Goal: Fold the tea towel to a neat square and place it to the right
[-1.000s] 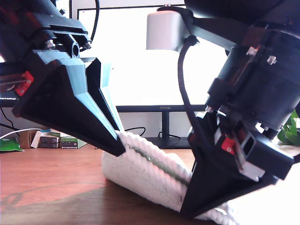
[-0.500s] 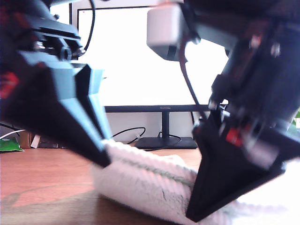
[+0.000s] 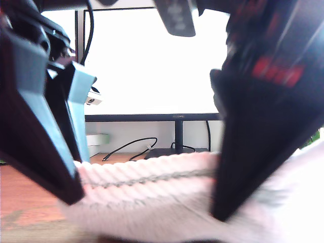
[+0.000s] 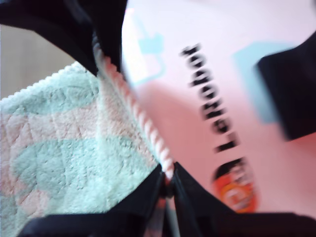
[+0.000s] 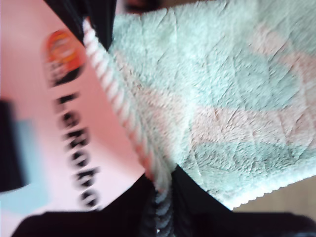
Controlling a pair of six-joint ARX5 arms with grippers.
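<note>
The monitor (image 3: pixel 152 55) fills the back of the exterior view, glowing white on its stand (image 3: pixel 178 136) with a cable (image 3: pixel 126 147) trailing along the wooden desk (image 3: pixel 20 187). In front of it the tea towel (image 3: pixel 152 187) hangs stretched between two black grippers, raised off the desk and close to the camera, its twisted cord hem (image 3: pixel 147 164) running level from one to the other. Under it, both wrist views show a pink mat printed "LeRobot" (image 4: pixel 212 98). The towel is fluffy terry, pale with soft green and pink patches, and reads as light, limp and not slippery; it should sag wherever it is not held and drape over itself easily, so a neat fold will depend on keeping the held edge taut and level. The hem is the firmest part and the best place to hold, near the corners. My first gripper (image 4: pixel 165 190) is pinched shut on the tea towel, with the cord hem (image 4: pixel 138 118) running straight into its closed tips. My second gripper (image 5: pixel 160 197) is likewise pressed together on the tea towel, the hem (image 5: pixel 116 94) disappearing between its fingers. Which of the two arms in the exterior view belongs to which wrist camera I cannot tell, since both hold the same edge alike.
</note>
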